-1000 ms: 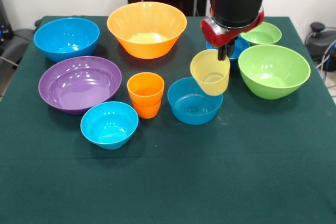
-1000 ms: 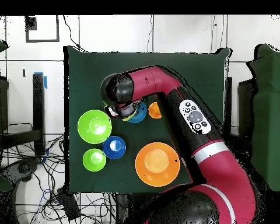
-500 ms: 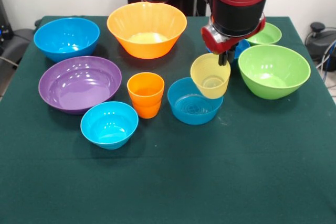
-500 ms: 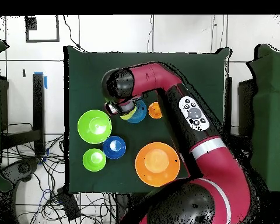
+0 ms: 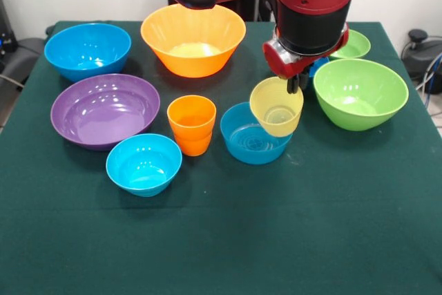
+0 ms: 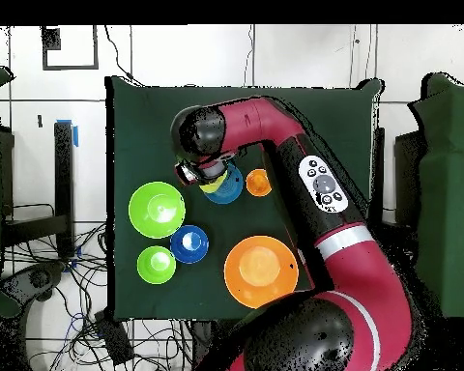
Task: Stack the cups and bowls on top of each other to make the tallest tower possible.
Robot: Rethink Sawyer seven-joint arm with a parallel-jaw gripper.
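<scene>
Gripper was closed on far rim of translucent pale yellow plastic cup, right of frame centre in front view. Cup hung tilted, mouth toward camera, above right edge of small light blue plastic bowl. Compared with second before, cup sat lower and closer to that bowl. My judgement: placing into bowl was near. Opaque orange plastic cup stood just left, untouched.

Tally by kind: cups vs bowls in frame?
Cups: 2, orange cup, yellow cup in the hand
Bowls: 8, orange bowl, purple bowl, big blue bowl, front light-blue bowl, centre light-blue bowl, dark blue bowl, big green bowl, small green bowl
Total: 10
</scene>
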